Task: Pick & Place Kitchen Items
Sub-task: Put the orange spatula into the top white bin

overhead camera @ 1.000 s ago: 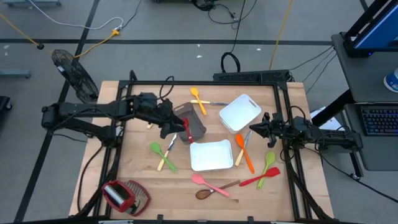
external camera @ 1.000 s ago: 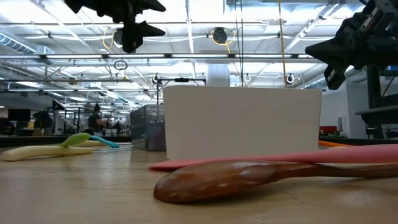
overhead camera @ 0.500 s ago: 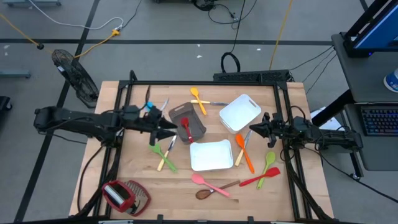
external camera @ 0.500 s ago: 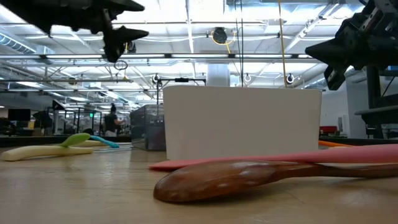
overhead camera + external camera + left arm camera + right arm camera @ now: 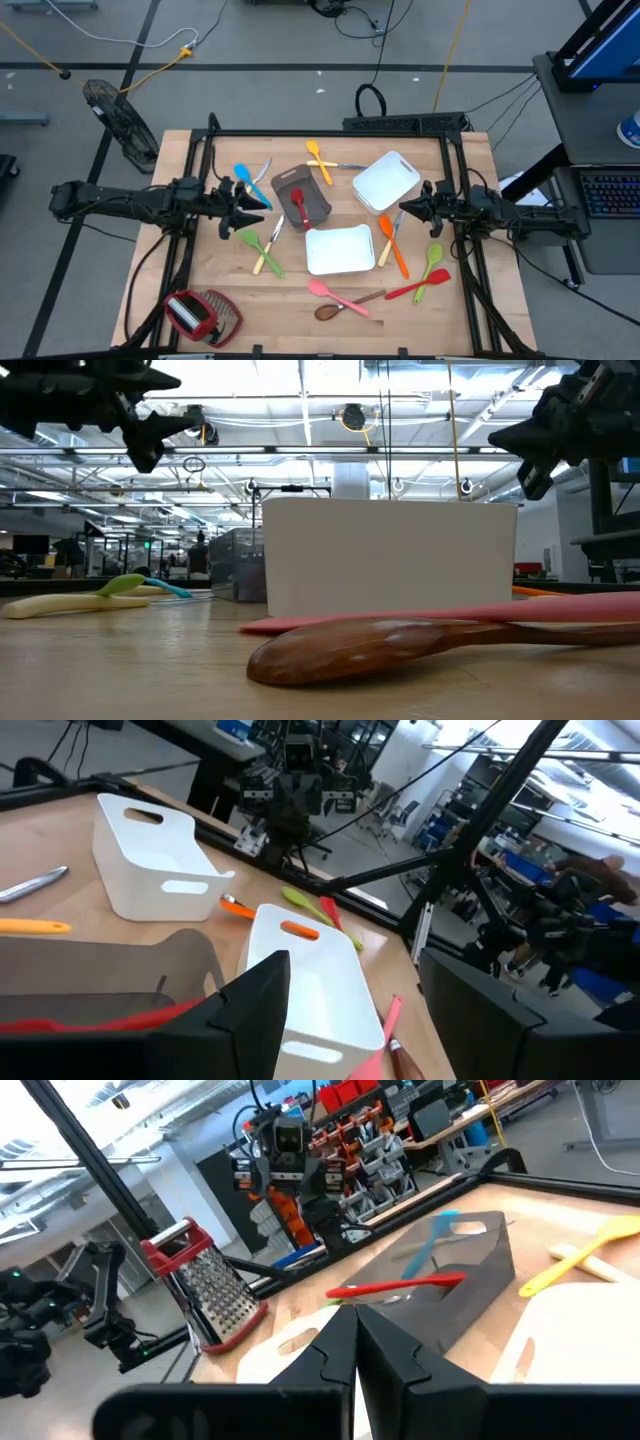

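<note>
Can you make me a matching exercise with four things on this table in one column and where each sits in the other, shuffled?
Things:
1. red spoon
2. blue spoon
3. wooden spoon
4. grater

Places:
A. near table corner on the left arm's side
B. in the grey bin
C. bare wood ahead of the left end effector
D. beside the pink spatula, below the middle white tray

Pairs: 1-B, 2-C, 3-D, 4-A
</note>
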You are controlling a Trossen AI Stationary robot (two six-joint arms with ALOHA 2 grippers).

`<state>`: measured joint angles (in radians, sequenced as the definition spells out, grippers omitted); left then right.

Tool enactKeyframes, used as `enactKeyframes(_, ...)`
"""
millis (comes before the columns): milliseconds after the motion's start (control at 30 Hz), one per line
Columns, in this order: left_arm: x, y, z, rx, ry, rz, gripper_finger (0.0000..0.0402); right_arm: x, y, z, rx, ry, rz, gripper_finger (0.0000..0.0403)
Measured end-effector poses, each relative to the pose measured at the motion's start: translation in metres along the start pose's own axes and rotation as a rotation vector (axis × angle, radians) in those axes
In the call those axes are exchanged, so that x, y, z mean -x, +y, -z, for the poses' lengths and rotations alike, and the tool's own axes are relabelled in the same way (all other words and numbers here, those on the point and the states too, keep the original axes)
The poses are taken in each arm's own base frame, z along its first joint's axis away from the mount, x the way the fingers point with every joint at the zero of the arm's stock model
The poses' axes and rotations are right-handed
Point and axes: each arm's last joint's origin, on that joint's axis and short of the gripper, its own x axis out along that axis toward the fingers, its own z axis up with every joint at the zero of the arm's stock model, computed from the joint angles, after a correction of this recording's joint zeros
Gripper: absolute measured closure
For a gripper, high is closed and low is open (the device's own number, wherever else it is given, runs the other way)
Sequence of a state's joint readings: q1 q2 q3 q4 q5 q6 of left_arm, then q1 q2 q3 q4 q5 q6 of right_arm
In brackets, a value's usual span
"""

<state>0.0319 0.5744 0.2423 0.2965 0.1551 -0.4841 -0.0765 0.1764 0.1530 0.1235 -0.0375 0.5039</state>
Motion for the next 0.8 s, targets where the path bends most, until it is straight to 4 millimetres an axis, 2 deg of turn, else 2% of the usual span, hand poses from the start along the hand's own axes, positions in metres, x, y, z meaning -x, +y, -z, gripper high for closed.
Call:
enactKeyframes(267,0.013,0.006,0.015,0.01,-0.021,0.012,0.0174,-0.01,0.015,-0.025,0.049,0.15,0.028,0.0403)
enactKeyframes(500,0.02,0.009,0.023,-0.007,-0.036,0.02,0.0174,-0.018,0.026,-0.042,0.006,0.325,0.058,0.0403)
enactKeyframes(800,0.022,0.01,0.026,-0.02,-0.014,0.008,0.0174,-0.03,0.044,-0.053,-0.025,0.582,0.095,0.0403)
